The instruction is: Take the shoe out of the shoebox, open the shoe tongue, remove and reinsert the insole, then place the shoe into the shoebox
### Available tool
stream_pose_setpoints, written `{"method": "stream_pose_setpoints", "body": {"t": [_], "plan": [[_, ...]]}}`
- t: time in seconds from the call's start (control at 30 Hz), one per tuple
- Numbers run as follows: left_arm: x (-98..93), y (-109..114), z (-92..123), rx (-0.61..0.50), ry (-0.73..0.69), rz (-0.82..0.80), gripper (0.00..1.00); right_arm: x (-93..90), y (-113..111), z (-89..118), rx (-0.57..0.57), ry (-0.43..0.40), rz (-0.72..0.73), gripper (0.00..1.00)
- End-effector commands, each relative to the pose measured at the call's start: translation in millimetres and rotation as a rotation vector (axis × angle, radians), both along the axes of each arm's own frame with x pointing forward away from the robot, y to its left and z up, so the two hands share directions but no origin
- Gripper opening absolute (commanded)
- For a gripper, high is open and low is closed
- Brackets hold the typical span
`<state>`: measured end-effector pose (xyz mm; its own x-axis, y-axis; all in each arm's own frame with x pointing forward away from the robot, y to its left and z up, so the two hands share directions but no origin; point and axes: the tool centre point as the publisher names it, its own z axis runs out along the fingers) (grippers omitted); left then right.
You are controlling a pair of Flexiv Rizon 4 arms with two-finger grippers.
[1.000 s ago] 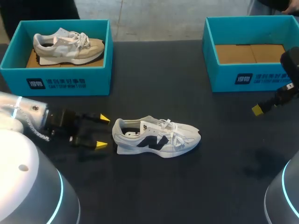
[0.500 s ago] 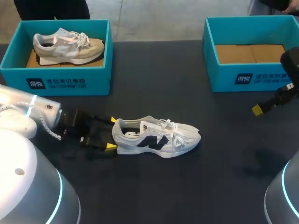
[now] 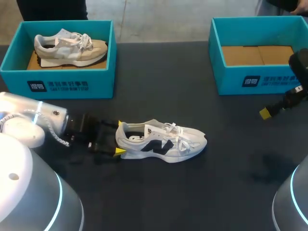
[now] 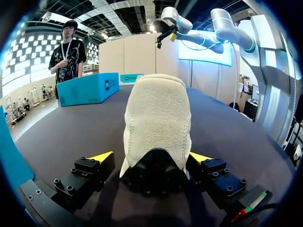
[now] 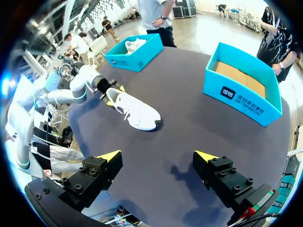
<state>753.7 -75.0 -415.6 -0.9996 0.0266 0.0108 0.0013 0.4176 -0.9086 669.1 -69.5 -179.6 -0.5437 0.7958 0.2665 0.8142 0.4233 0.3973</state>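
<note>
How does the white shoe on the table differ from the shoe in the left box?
The white shoe lies on the table; the beige shoe lies inside the left box. The white shoe bears a dark side mark; the beige shoe has grey panels. The left tool is open around the white shoe's heel; nothing touches the beige shoe. Both are laced sneakers, toes to the right.

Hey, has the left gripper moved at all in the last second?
Yes. The left gripper has advanced toward the white shoe, which lies where it was. Its open fingers now flank the shoe's heel instead of stopping short of it.
</note>
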Motion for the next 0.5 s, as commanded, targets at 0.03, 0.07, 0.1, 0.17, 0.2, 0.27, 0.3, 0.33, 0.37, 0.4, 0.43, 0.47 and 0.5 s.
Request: {"method": "stream_pose_setpoints", "body": {"t": [0.03, 0.07, 0.1, 0.17, 0.2, 0.27, 0.3, 0.33, 0.37, 0.4, 0.43, 0.47, 0.5], "plan": [[3.2, -6.3, -2.5, 0.002, -0.003, 0.000, 1.00, -0.1, 0.7, -1.2, -0.001, 0.000, -0.001, 1.00], [3.7, -6.8, -2.8, 0.002, -0.003, 0.000, 1.00, -0.1, 0.7, -1.2, -0.001, 0.000, -0.001, 1.00], [4.6, -7.3, -3.2, 0.002, -0.003, 0.000, 1.00, -0.1, 0.7, -1.2, -0.001, 0.000, -0.001, 1.00], [5.5, -8.5, -3.8, 0.003, -0.001, -0.001, 1.00, -0.1, 0.7, -1.2, -0.001, 0.000, -0.001, 1.00], [5.8, -9.2, -4.1, 0.004, 0.000, -0.003, 1.00, -0.1, 0.7, -1.2, -0.001, 0.000, -0.001, 1.00], [6.3, -10.3, -5.1, 0.005, 0.003, -0.005, 1.00, -0.1, 0.7, -1.2, -0.001, 0.000, -0.001, 1.00], [6.5, -10.9, -5.8, 0.005, 0.005, -0.007, 1.00, -0.1, 0.7, -1.2, -0.001, 0.000, -0.001, 1.00], [6.7, -11.5, -6.7, 0.007, 0.008, -0.009, 1.00, -0.1, 0.7, -1.2, -0.001, 0.000, -0.001, 1.00], [6.5, -12.4, -7.5, 0.009, 0.012, -0.011, 1.00, -0.1, 0.7, -1.2, -0.001, 0.000, -0.001, 1.00], [6.3, -12.9, -8.0, 0.009, 0.012, -0.012, 1.00, -0.1, 0.7, -1.2, -0.001, 0.000, -0.001, 1.00], [6.0, -13.8, -8.8, 0.009, 0.013, -0.013, 1.00, -0.1, 0.7, -1.2, -0.001, 0.000, -0.001, 1.00], [5.6, -14.6, -9.4, 0.009, 0.014, -0.014, 1.00, -0.1, 0.7, -1.2, -0.001, 0.000, -0.001, 1.00], [5.6, -15.4, -10.4, 0.009, 0.016, -0.015, 1.00, -0.1, 0.7, -1.2, -0.001, 0.000, -0.001, 1.00]]}}
